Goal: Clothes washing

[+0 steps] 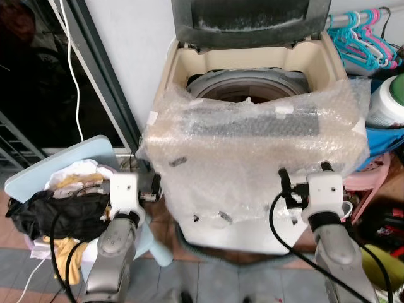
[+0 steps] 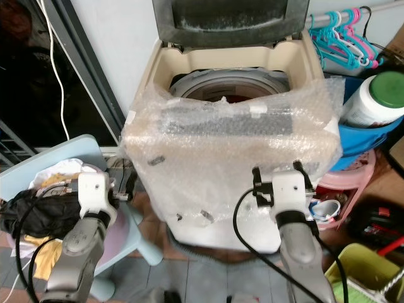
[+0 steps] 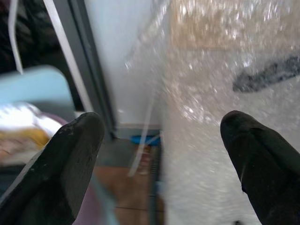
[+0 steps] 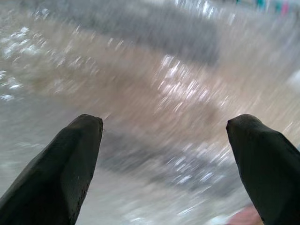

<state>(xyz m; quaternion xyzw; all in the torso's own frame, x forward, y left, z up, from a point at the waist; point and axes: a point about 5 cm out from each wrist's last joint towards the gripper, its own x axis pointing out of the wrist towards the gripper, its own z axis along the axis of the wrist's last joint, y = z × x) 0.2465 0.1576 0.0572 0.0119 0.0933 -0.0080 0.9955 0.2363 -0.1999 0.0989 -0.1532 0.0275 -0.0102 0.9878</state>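
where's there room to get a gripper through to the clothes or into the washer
Free: the open drum mouth between the raised dark lid and the bubble-wrapped front panel. The gap between the washer and the light blue chair is tight. Crowded: the chair's clothes pile.

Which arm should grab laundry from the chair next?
Left, probably. The open left gripper hangs right beside the heap of black and yellow clothes on the pale blue chair; the right gripper faces the bubble-wrapped cream washing machine.

Cream top-loading washing machine stood with lid raised, front wrapped in bubble wrap, heap of black, yellow and white clothes piled left of it
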